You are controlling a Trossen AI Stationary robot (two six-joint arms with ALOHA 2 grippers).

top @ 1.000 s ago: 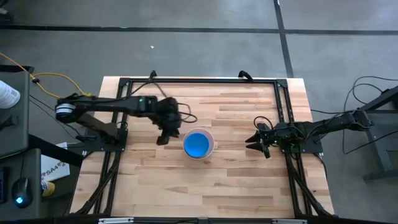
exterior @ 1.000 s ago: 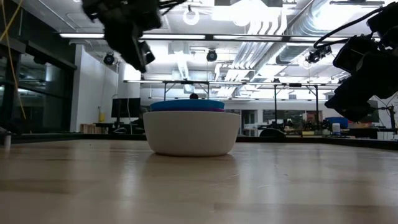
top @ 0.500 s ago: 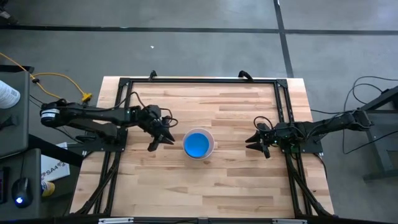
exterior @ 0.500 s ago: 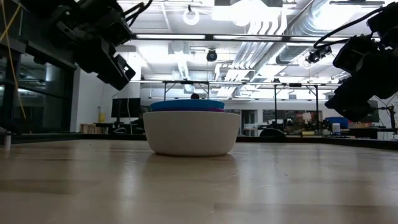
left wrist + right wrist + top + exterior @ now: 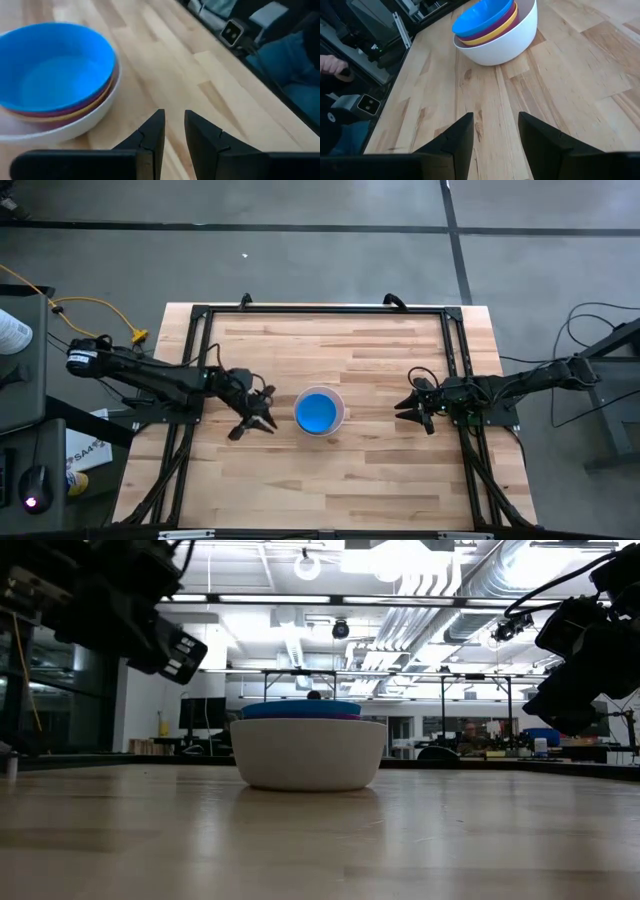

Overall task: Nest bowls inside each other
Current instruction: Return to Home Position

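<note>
Now the bowls [image 5: 319, 412] sit nested in 1 stack at the middle of the desk [image 5: 380, 470], upright, mouths up, round with no long axis. The white bowl [image 5: 308, 755] is outermost, then the yellow bowl [image 5: 492, 33], the purple bowl [image 5: 496, 25] and the blue bowl [image 5: 55, 70] on top. The left tool [image 5: 252, 422] hovers just beside the stack, released and empty. The right tool [image 5: 408, 408] waits farther off, also released.

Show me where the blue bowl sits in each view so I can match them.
High view: blue bowl at the centre of the table.
Low view: only its rim, a blue band atop the stack.
Left wrist view: the bowl tops the stack beyond the left pincer.
Right wrist view: the bowl tops the stack beyond the right pincer.
Shared landmark: the white bowl holding the stack.
</note>
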